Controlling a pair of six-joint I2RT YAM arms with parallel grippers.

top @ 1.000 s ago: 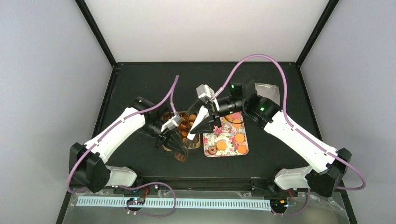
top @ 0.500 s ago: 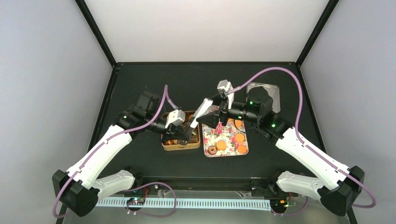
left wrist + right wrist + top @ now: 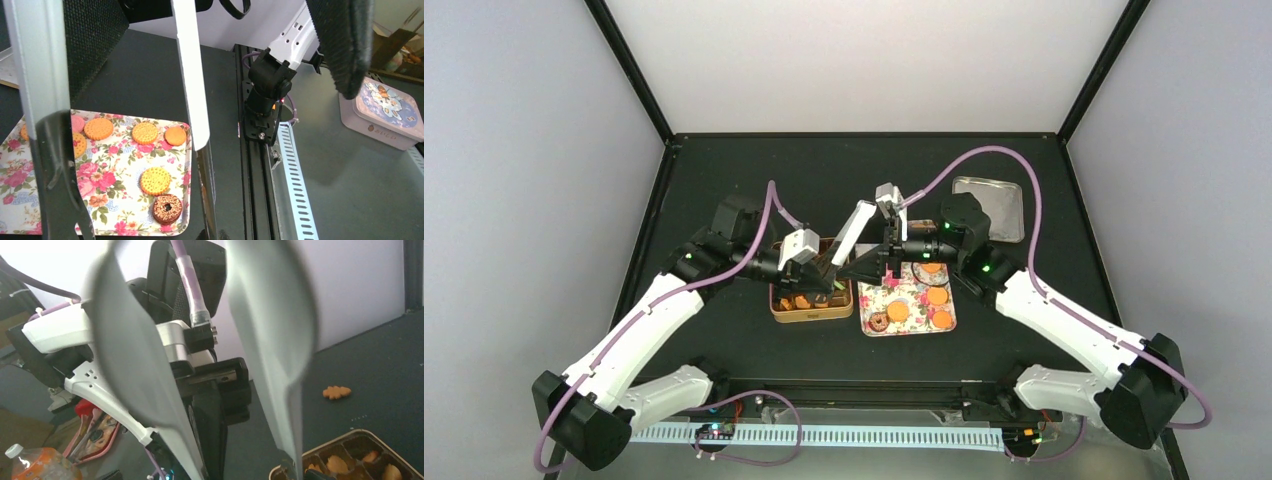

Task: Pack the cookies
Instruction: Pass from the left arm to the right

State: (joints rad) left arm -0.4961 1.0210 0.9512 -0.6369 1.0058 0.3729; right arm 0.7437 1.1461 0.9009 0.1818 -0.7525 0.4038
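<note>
Several round orange-golden cookies [image 3: 897, 311], a brown ring cookie [image 3: 167, 209] and a pink one [image 3: 76, 123] lie on the flowered tray [image 3: 916, 300]. More cookies [image 3: 337, 464] sit in the dark cups of the square tin [image 3: 809, 318], just left of the tray. My left gripper [image 3: 824, 275] hangs over the tin's right half, open around white tongs with clear tips. My right gripper [image 3: 849, 260] faces it from the right, above the gap between tin and tray. Its jaws [image 3: 247, 467] stand wide open and empty. One loose biscuit [image 3: 336, 392] lies on the table beyond the tin.
A silver metal lid [image 3: 989, 205] lies at the back right of the black table. The two grippers are nearly tip to tip over the tin's right edge. The right arm's base [image 3: 270, 80] stands at the near edge. A pale tin [image 3: 385, 112] sits outside the cell.
My left arm has stretched out, carrying the white tongs in its gripper from the tin's near edge to above its right half. My right gripper has opened wider and stayed near the tin's right edge.
</note>
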